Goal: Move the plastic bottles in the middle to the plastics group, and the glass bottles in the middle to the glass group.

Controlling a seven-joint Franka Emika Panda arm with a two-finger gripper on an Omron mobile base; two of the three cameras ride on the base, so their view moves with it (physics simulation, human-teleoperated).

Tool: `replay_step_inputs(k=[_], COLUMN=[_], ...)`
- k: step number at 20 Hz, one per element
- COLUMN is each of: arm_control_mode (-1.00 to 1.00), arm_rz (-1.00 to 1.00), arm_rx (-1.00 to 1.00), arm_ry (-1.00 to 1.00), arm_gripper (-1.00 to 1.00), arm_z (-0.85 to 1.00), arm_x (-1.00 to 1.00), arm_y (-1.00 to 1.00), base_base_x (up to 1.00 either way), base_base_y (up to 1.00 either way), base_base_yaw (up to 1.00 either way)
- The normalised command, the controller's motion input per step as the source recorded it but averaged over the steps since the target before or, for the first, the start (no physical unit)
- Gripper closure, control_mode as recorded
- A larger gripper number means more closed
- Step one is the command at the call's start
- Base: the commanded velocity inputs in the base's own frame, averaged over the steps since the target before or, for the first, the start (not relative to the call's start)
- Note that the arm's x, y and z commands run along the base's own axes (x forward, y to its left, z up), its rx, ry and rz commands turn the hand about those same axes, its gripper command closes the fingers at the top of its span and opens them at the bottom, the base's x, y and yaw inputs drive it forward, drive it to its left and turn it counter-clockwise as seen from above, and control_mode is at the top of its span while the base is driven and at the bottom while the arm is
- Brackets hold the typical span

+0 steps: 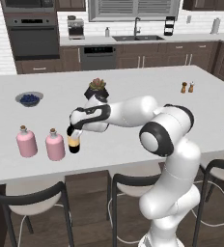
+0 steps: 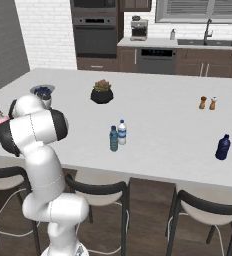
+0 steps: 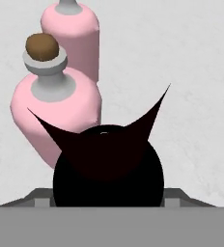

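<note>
Wine bottle (image 1: pixel 74 144) stands clamped in my fingers (image 1: pixel 73 134) near the worktop's (image 1: pixel 133 87) front edge, just beside the pink flasks (image 1: pixel 55 144). Best to settle it upright, then release without nudging them.

The left base view is looking forward and down from behind the white robot arm (image 1: pixel 167 144), which is rising at its lower right, across the wide white island counter (image 1: pixel 133 82) toward the back wall. The right base view is facing the same counter (image 2: pixel 158 100) from the other side, the arm (image 2: pixel 38 145) rising at lower left. Both are sharing the dark potted succulent (image 1: pixel 96 89) (image 2: pixel 102 91). The hand view is looking from very near onto two squat pink corked flasks (image 3: pixel 61 91).
</note>
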Motion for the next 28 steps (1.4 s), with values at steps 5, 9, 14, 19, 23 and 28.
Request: replay_step_inputs(k=[5,9,14,19,23,28], arm_control_mode=[-1.00,-1.00,-1.00,-1.00,-1.00,-1.00], arm_rz=[0.01,0.00,0.00,0.00,0.00,0.00], arm_rx=[0.00,0.00,0.00,0.00,0.00,0.00], arm_ry=[0.00,0.00,0.00,0.00,0.00,0.00], arm_gripper=[1.00,-1.00,-1.00,-1.00,-1.00,-1.00], arm_z=[0.00,0.00,0.00,0.05,0.04,0.11], arm_x=[0.00,0.00,0.00,0.00,0.00,-0.04], arm_y=[0.03,0.00,0.00,0.00,0.00,-0.13], base_base_x=[0.00,0.00,0.00,0.00,0.00,0.00], base_base_y=[0.00,0.00,0.00,0.00,0.00,0.00], base_base_yaw=[0.00,0.00,0.00,0.00,0.00,0.00])
